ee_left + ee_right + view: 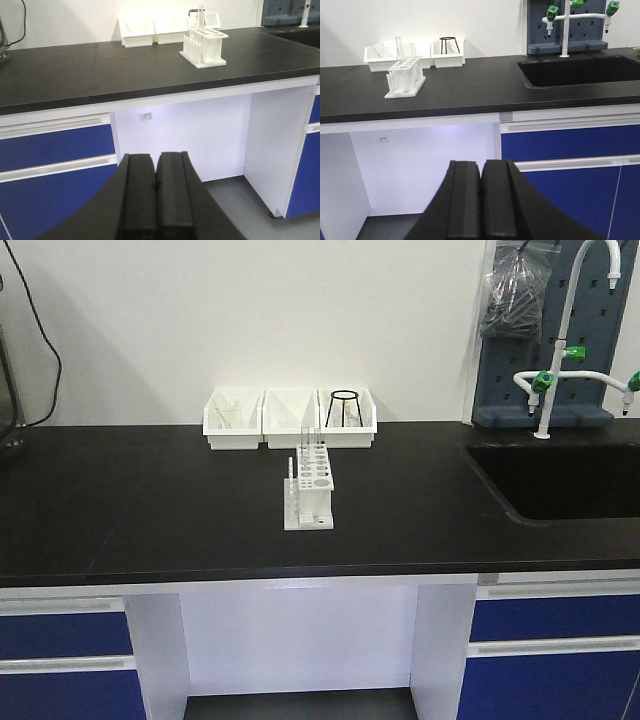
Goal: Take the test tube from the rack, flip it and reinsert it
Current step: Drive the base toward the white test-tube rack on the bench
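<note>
**Both arms parked low, tubes untouched in the rack**

In the front view, the small white plastic rack with rows of round holes point(310, 485) stood on the black laboratory counter point(150, 500). A slim clear glass test tube point(305, 435) stood upright in a hole at the rack's far end, with a second look-alike tube point(318, 438) just beside it. Which of the two was meant could not be told. Three white plastic bins point(290, 418) sat behind the rack, and a black sink point(560, 480) lay well off to one side. Neither arm appeared here.

In the left wrist view, the left gripper point(156, 200) had its black jaws pressed together on nothing. It hung near counter height, well apart from the rack point(206, 47).

In the right wrist view, the right gripper point(481, 205) was likewise closed and empty, near counter height in front of the cabinets and far from the rack point(406, 77).

Nothing of the task looked begun. I judged these the main risks:

- An arm reaching in so low might strike the counter edge.
- Jaws left closed would push the tube rather than take it.
- The tubes stood close together, so a wide approach might knock the neighbour.
- The light rack could slide or tip.
- Smooth glass might slip during the flip.
</note>
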You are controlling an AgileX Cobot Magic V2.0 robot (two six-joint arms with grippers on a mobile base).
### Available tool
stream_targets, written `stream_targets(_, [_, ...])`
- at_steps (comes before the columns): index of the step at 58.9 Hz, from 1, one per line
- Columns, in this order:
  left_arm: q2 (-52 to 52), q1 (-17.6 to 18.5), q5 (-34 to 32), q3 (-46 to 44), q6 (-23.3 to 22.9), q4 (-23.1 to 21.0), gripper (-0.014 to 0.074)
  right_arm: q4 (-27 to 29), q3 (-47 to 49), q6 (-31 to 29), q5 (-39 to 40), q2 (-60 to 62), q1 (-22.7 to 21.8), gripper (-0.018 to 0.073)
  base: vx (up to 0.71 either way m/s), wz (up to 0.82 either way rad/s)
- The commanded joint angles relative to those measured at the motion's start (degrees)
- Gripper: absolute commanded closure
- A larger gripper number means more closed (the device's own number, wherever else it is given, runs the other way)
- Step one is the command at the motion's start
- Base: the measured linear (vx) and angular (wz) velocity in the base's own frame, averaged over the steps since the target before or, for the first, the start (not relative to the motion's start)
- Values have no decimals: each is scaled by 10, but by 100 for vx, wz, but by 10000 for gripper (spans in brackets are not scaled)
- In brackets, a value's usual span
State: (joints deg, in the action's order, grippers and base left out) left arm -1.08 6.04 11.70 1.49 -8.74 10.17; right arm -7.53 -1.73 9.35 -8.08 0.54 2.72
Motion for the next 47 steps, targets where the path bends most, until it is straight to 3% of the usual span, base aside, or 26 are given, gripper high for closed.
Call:
stream_targets(1, [-4,0,-47,-2,-5,-3,602,-2,-2,-9,46,8,-4,570,0,0])
stream_targets(47, [-4,0,-47,-2,-5,-3,602,-2,-2,-9,46,8,-4,570,0,0])
